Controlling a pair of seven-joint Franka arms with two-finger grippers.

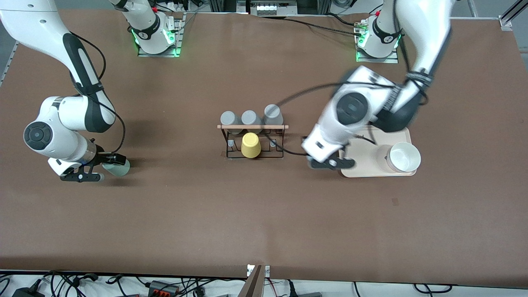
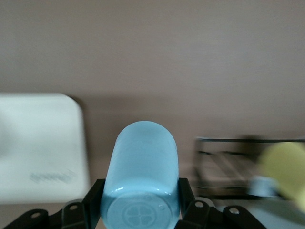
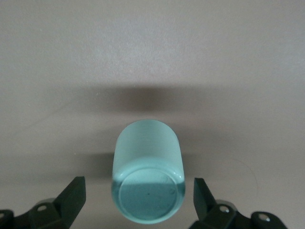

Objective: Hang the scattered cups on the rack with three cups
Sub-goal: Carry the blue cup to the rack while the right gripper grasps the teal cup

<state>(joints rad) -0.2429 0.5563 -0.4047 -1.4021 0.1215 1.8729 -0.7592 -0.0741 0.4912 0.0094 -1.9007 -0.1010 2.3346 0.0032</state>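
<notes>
— So which arm has the shorter trip to the rack (image 1: 252,140)?

— By my reckoning the left one. Its claw (image 1: 330,161) is clamped on the blue cup (image 2: 141,176), fingers (image 2: 93,200) tight against its sides, up over the counter (image 1: 264,214) at the edge of the cream tray (image 1: 402,137), close to the rack's end.

— And the cup's long axis?

— Pointing straight away from the wrist, base toward the camera. The rack's wire frame sits off to one side of that line, so I'd say a swing toward it is needed.

— The green cup (image 3: 147,171)?

— Upside down on the counter at the right arm's end, between the spread fingers of the right claw (image 1: 103,167), not gripped.
</notes>
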